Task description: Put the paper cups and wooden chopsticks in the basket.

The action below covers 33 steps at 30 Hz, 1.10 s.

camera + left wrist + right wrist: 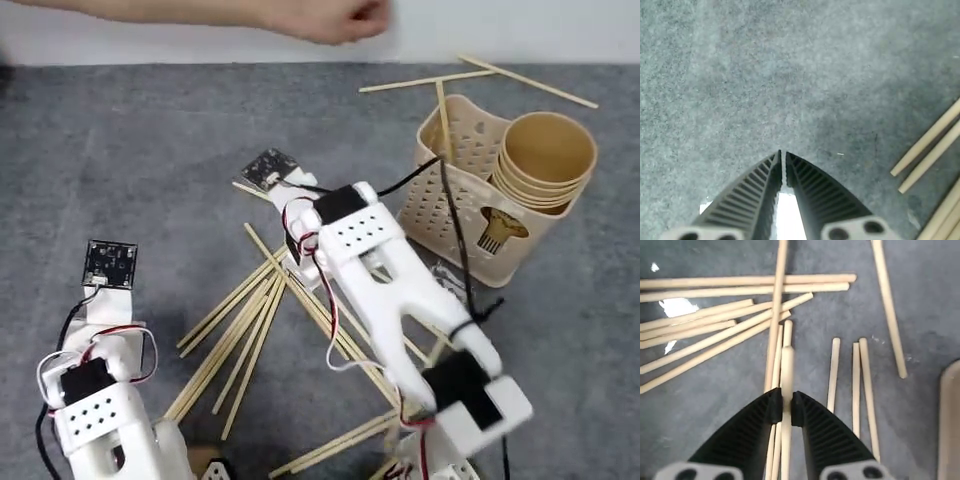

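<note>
Seen from above: a grey, felt-like table (pixel 150 150) strewn with pale wooden chopsticks (pixel 240 330), thin round rods lying crossed and fanned out between two white robot arms. At the far right, a beige plastic basket (pixel 450 215), tall and boxy, its walls pierced with rows of small holes. Nested inside it, a stack of tan paper cups (pixel 545 160), smooth-sided with rolled rims. Beside the cups, one upright stick (pixel 443 120) leaning in the basket's corner. A few stray sticks (pixel 520 75) flat on the table beyond the basket.

Right gripper (pixel 786 397): black ridged jaws pinched tight on a single chopstick (pixel 786 365), caught a little way back from its rounded end and lined up with the jaws. Appears raised slightly above the heap, near its middle and well apart from the basket. Judged a pick-up grasp: one rod alone, likely to avoid dragging tangled neighbours along, and clamped firmly against slipping on smooth bare wood.

Left gripper (pixel 783 155): jaws together, nothing between them, pointing down at bare felt. Two chopstick ends (pixel 927 145) off to one side, not touching. Probably parked there to stay out of the way during the other arm's work.

Most of the chopsticks yet to be collected; cups seemingly done.
</note>
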Motion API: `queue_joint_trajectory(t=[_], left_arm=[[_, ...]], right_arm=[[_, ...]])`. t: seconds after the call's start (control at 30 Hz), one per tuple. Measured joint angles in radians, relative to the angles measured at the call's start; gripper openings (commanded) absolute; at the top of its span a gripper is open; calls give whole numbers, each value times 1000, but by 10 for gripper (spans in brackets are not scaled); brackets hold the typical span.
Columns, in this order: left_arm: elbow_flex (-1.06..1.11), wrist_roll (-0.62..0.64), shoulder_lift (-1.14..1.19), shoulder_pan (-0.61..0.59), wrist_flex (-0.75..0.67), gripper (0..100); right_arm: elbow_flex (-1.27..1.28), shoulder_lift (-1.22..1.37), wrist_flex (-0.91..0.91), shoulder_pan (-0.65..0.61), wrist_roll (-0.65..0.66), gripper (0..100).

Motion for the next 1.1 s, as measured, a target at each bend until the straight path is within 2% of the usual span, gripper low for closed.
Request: queue_joint_trajectory(t=[0.33, 0.63, 0.9, 1.1], left_arm=[[0, 0, 0, 0, 0, 15], [0, 0, 0, 0, 0, 15], [0, 0, 0, -2, 0, 15], [0, 0, 0, 0, 0, 15]], right_arm=[[-48, -387, 69, 12, -34, 7], [-371, -476, 66, 212, -87, 7], [-451, -489, -176, 385, -92, 7], [-451, -488, -353, 440, -127, 7]])
